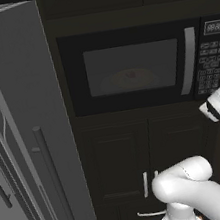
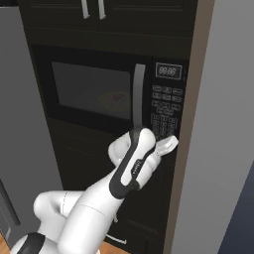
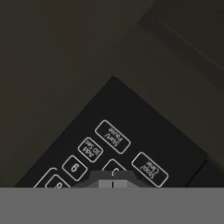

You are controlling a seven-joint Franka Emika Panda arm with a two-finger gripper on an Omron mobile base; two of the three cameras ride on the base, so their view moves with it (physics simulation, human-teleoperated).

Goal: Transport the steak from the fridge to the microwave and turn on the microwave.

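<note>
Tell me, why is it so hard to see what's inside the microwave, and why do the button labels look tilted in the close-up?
Left base view: the microwave window is dim and hazy, so the steak shows as a faint reddish blur. Right base view: the same murky glass, steak barely visible. Hand view: the keypad is sharp but rolled with the hand, so its lettering sits askew; the shut gripper is at the bottom.

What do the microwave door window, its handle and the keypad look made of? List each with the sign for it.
Microwave door window: looks like tinted glass; the steak on a plate shows dimly through it.
Handle: likely brushed metal or silver-painted plastic; pale grey sheen, being rendered leaves it open.
Keypad: seems a flat matte black panel with white printed outlines, such as Start/Pause.
</note>
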